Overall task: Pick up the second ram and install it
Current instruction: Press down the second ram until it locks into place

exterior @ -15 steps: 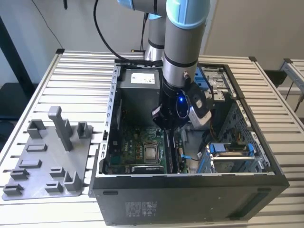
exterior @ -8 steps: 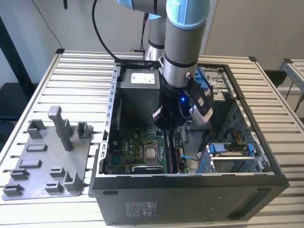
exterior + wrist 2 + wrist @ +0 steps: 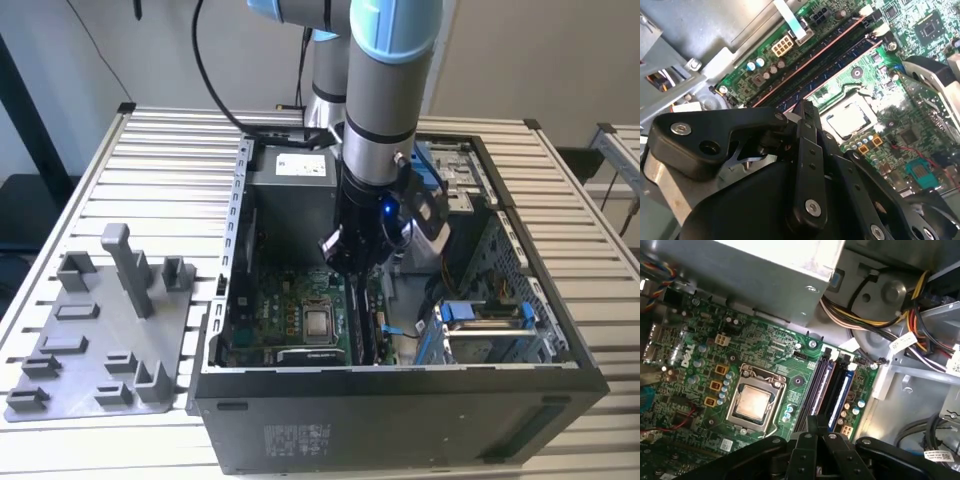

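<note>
We find the gripper (image 3: 350, 262) lowered inside the open computer case (image 3: 560, 330), hanging just above the motherboard (image 3: 285, 320) and close over the bank of memory slots (image 3: 832, 385). In both wrist views its dark fingers (image 3: 812, 427) are drawn together edge to edge, with nothing visible between them, so we judge the gripper clenched and empty rather than grasping anything. Directly below and just ahead of the fingertips, in the first wrist view, run the parallel slots: a long dark stick with a blue edge sits in one of them, which we take to be the second ram (image 3: 841, 390), lying level with its neighbour (image 3: 822, 382) rather than sticking up. In the second wrist view the same slots (image 3: 825, 60) stretch away from the fingertips, and both appear filled along their whole length. Beside the gripper, a little further from the slots, lies the bare processor (image 3: 752, 405) in its socket. Well away from the gripper, outside the case on the slatted table (image 3: 160, 160), stands the grey holder tray (image 3: 90, 350), and we see no memory stick resting on its posts. From all this we judge the task to be nearly or wholly finished: the stick seems already picked up and set into its slot. We cannot tell whether the end latches are fully closed, so whether it is pressed right home remains uncertain.
</note>
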You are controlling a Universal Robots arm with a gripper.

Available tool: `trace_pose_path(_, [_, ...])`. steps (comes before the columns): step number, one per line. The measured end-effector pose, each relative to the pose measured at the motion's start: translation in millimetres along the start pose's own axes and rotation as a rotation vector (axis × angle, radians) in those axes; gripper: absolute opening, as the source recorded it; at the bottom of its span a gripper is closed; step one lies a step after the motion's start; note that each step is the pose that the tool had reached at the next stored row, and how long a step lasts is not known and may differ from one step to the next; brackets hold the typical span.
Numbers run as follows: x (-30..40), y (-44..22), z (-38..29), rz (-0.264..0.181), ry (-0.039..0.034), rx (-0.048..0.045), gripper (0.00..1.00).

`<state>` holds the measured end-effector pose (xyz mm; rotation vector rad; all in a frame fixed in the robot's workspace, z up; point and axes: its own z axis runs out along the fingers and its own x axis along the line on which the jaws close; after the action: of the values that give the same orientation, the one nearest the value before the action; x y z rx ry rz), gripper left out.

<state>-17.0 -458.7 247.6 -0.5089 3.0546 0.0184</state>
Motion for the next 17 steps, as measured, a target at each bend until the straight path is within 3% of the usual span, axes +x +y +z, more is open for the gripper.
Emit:
trace_pose_path(8, [0.1,0.0,0.5,-0.082,0.0005,-0.0034,0.11])
trace_pose_path(13, [0.1,0.0,0.6,-0.166,0.0009,-0.0072,0.11])
trace_pose_path(17, [0.0,0.0,0.7,-0.192,0.0010,-0.0084,0.11])
